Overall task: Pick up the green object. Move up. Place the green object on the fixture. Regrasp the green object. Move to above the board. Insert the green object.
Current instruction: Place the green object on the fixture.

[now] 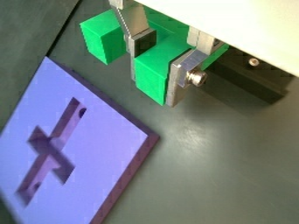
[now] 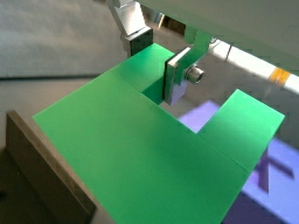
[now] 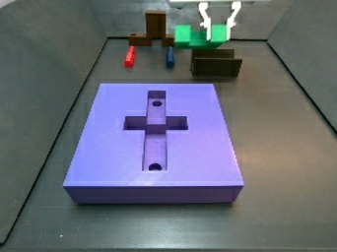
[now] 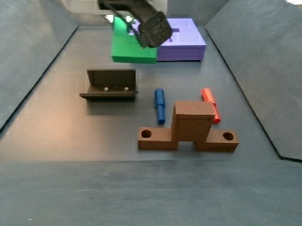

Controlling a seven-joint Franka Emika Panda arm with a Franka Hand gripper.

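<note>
The green object [image 1: 146, 83] is a bright green notched piece with two legs. It fills much of a wrist view [image 2: 128, 131]. My gripper [image 1: 156, 72] is shut on one leg, a silver finger pressed to each side. In both side views the gripper [image 3: 215, 37] [image 4: 151, 37] holds the green object [image 3: 191, 37] [image 4: 130, 48] in the air, beside the far end of the board [image 4: 183, 40]. The dark fixture [image 3: 216, 67] [image 4: 112, 86] stands a little apart from it and also shows close by in a wrist view [image 1: 251, 77]. The purple board [image 3: 158, 138] [image 1: 59, 149] has a cross-shaped recess.
A red peg [image 3: 132, 54] [image 4: 210, 101] and a blue peg [image 3: 171, 56] [image 4: 160, 104] lie on the dark floor beside the fixture. An orange-brown wooden stand [image 3: 158, 25] [image 4: 189, 128] stands beyond them. Sloped grey walls [image 3: 79, 69] border the floor.
</note>
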